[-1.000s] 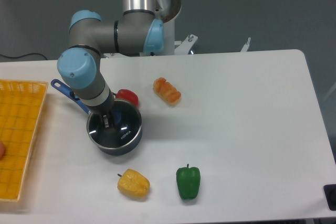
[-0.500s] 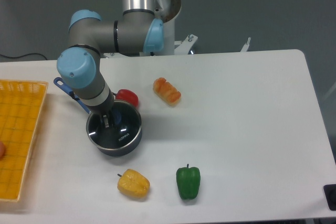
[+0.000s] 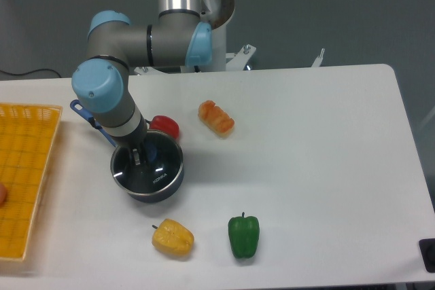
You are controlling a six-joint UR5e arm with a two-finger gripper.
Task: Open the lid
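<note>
Camera view, one arm: fingers (image 3: pixel 138 157) are down on the lid (image 3: pixel 147 165), which sits on the one saucepan (image 3: pixel 151 189) at bench (image 3: pixel 319 147) left-centre; whether they grip its knob cannot be told. Lid looks seated, so the lift is judged not yet done. Also counted: one red item (image 3: pixel 165 125), one orange food piece (image 3: pixel 216 117), one yellow pepper (image 3: pixel 172 237), one green pepper (image 3: pixel 243 235), one yellow basket (image 3: pixel 24 174).
</note>
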